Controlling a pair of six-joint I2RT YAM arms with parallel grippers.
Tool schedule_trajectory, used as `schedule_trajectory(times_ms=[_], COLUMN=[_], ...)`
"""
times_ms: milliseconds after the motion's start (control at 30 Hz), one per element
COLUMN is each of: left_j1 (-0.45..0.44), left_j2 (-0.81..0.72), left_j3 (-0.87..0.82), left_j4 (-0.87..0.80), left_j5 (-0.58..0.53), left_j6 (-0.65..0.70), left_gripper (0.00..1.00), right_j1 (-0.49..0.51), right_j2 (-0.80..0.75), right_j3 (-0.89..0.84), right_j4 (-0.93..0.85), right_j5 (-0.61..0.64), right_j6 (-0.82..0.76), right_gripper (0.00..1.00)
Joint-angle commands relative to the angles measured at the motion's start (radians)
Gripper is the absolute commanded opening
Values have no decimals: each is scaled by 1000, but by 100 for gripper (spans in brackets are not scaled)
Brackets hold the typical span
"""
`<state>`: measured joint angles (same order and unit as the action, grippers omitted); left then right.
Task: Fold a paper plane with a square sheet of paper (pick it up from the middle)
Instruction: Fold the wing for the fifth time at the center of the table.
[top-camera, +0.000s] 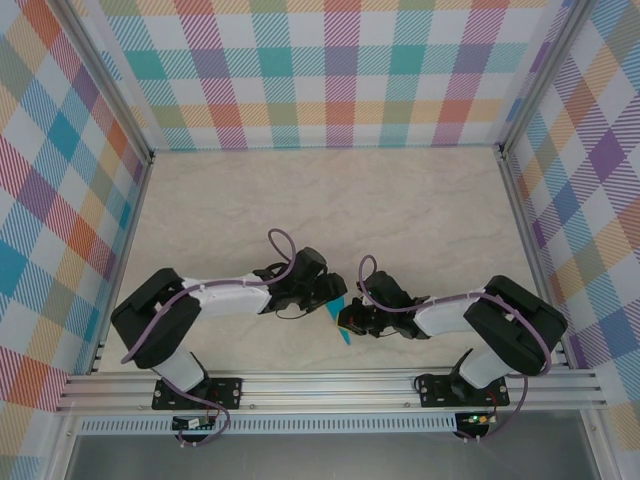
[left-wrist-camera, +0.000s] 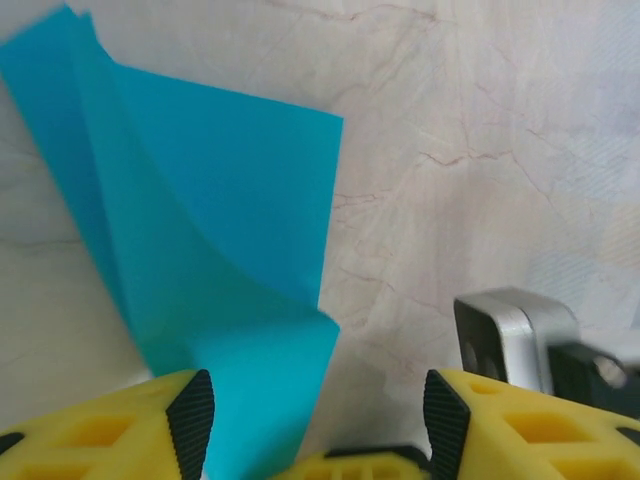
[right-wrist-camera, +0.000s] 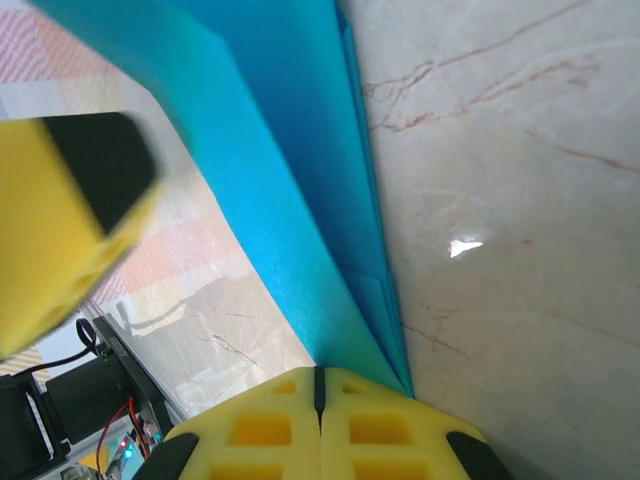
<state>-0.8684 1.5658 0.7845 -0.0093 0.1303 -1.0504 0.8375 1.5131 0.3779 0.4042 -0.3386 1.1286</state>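
The teal-blue sheet of paper (top-camera: 340, 325), folded into several layers, stands tilted up off the marble table between the two arms, near the front. My right gripper (top-camera: 352, 318) is shut on its lower edge. In the right wrist view the yellow fingers (right-wrist-camera: 320, 390) meet with no gap, and the paper (right-wrist-camera: 290, 180) fans up and away from them. My left gripper (top-camera: 328, 295) is open. Its black pads (left-wrist-camera: 190, 420) stand wide apart, and a loose flap of the paper (left-wrist-camera: 220, 250) hangs beside the left pad without being pinched.
A yellow finger of the left gripper (right-wrist-camera: 60, 240) looms close at the upper left of the right wrist view. A silver and black part of the right arm (left-wrist-camera: 515, 335) sits just right of the left jaws. An aluminium rail (top-camera: 330, 385) runs along the table's front edge; plaid walls enclose the other sides.
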Motion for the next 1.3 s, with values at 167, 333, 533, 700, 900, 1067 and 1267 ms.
schedule_trajectory(times_ms=[167, 333, 533, 700, 900, 1067, 1267], left_j1=[86, 103, 105, 106, 108, 108, 109], left_j2=[-199, -176, -97, -43, -37, -91, -84], left_j3=[-64, -113, -123, -119, -142, -187, -191], left_j4=[-95, 50, 189, 216, 233, 254, 266], left_j5=[-27, 62, 143, 159, 160, 164, 165], left_j6=[123, 130, 127, 136, 130, 139, 161], left_gripper=[56, 45, 30, 6, 0, 0, 0], right_j1=[-30, -61, -72, -79, -86, -87, -87], right_j2=[48, 71, 120, 140, 144, 144, 145], right_j3=[-13, 11, 24, 20, 23, 19, 19], right_j4=[-132, -146, -132, -120, -130, -130, -130], right_j5=[-58, -113, -143, -148, -149, -150, -149], right_j6=[-105, -161, -173, -170, -167, -164, -159], right_gripper=[0, 0, 0, 0, 0, 0, 0])
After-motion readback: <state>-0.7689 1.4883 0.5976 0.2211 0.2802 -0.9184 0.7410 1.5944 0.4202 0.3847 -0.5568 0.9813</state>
